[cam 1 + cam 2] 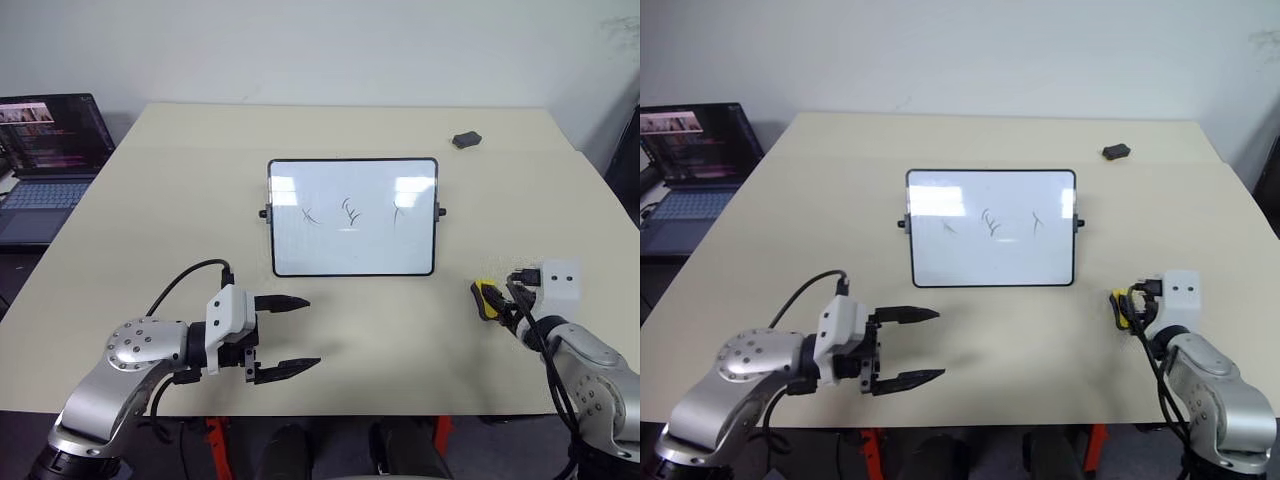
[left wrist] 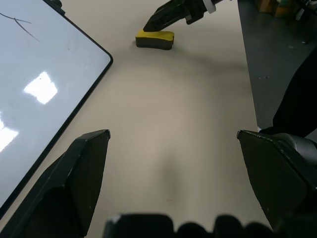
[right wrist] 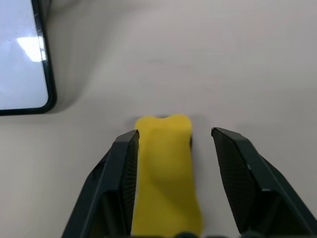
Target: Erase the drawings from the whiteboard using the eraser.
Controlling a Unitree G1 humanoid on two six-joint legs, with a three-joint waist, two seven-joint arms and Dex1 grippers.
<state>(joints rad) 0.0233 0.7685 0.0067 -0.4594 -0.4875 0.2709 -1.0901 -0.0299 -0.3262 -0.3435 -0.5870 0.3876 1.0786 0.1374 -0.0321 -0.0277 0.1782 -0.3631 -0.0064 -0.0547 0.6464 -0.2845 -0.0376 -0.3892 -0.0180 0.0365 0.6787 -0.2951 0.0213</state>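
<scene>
Left gripper [image 1: 283, 336] – fingers spread wide, holding nothing, above the table [image 1: 400, 330] near its front edge. Right gripper [image 3: 173, 148] part open – eraser [image 3: 166, 173] lies between the fingers, touching one, a gap at the other. Whiteboard [image 1: 352, 217] mid-table, three drawings [image 1: 350, 212] unerased. Dark lump [image 1: 466, 140] far right.

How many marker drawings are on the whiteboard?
3, in a row across the middle of the whiteboard: an x-like mark at left, a squiggle in the centre, a Y-like mark at right.

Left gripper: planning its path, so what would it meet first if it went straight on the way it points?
Probably the eraser, where the right gripper is; the table between looks free. The left gripper passes beside the whiteboard.
</scene>
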